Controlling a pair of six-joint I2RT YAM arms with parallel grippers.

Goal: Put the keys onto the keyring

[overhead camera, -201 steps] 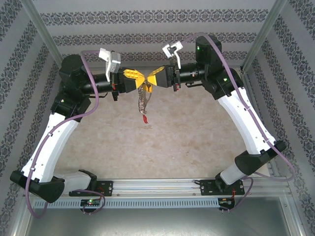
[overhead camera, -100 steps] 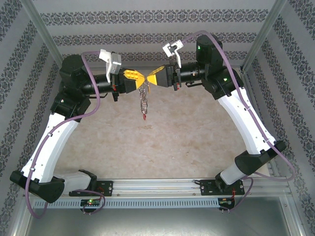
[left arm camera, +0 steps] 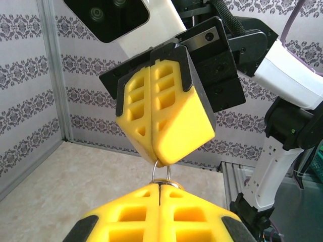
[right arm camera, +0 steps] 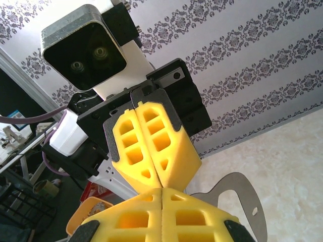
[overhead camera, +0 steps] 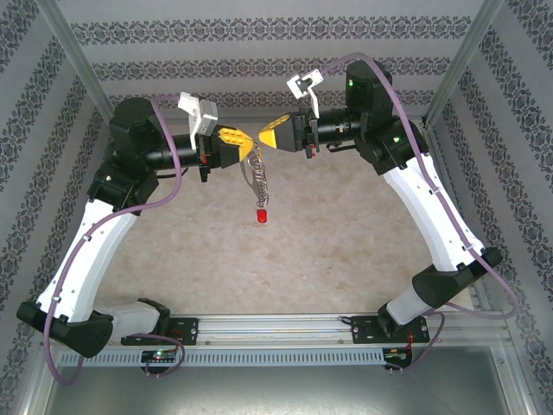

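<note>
Between the tips of the two claws, high over the desk [overhead camera: 346,242], hangs the keyring [overhead camera: 256,173]. Its chain drops straight under the left claw [overhead camera: 249,149] and ends in a red tag [overhead camera: 262,213] well below both claws. The left claw is fully closed, and its fingertips pinch a thin wire ring [left arm camera: 161,174] at the top of the chain. The right claw [overhead camera: 263,137] is fully closed too, with its tip just beside the tip of the left one.

I judge that the step in hand is the threading itself: one claw holds the ring steady while the other brings the key onto it. Whether the key is already on is too small to tell. The next move asks for very fine alignment at the ring, and for a firm pinch so that the ring does not turn.

The left wrist view gives the wire ring, upright between the two tips and seeming to touch the right one. The right wrist view gives a flat grey metal plate [right arm camera: 237,199] with a small hole, beside the right claw's fingers; if it is clamped I cannot tell. The overhead view gives the chain and the tag.
</note>
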